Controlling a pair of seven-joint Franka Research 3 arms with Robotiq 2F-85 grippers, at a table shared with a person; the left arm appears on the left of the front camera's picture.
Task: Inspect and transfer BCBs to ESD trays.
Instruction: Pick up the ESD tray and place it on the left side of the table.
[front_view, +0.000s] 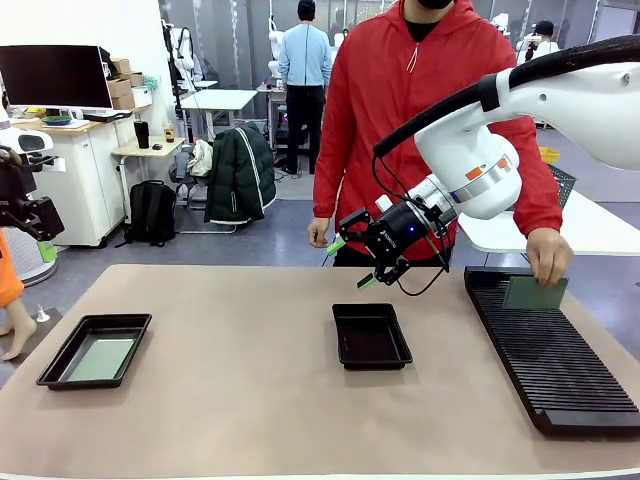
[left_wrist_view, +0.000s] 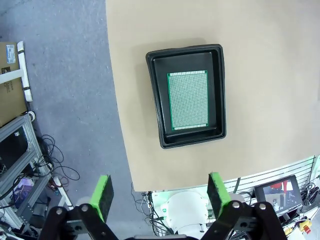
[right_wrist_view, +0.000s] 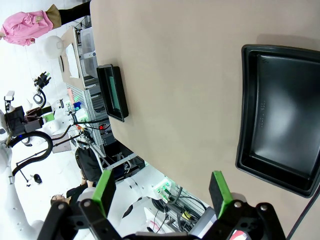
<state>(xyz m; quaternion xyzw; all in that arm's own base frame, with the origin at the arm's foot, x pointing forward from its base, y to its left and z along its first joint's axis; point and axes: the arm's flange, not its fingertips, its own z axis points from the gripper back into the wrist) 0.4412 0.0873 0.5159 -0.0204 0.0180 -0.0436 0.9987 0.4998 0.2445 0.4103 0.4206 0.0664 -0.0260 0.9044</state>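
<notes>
- The right claw (front_view: 352, 263) hangs spread and empty above the tabletop (front_view: 250, 410), near the far end of the middle ESD tray (front_view: 372, 338). Its fingers slant down toward the robot's left.
- The middle ESD tray is bare. Its long axis runs away from the robot, toward the person.
- The upright BCB (front_view: 533, 294) stands on edge in a far slot of the black rack (front_view: 560, 380), on the robot's right. The person's hand (front_view: 548, 258) rests on its top edge.
- The coming move turns on this: the upright BCB lies to the right of the right claw, well apart from it, beyond the strip of bare tabletop between tray and rack.
- The right arm is much the nearer arm, though the person's hand is already on the board.
- The board's long edge runs across the rack's width, with its face toward the robot. I judge that a claw would have to swing away from the tray and close across the thin edge from above.
- The left claw (left_wrist_view: 161, 194) is also spread and empty, high over the left ESD tray (left_wrist_view: 160, 125).
- The lying BCB (left_wrist_view: 187, 100) rests flat on that tray's floor, its long axis along the tray's own.
- With one tray filled and one bare, the middle tray is the likely place for the next board.
</notes>
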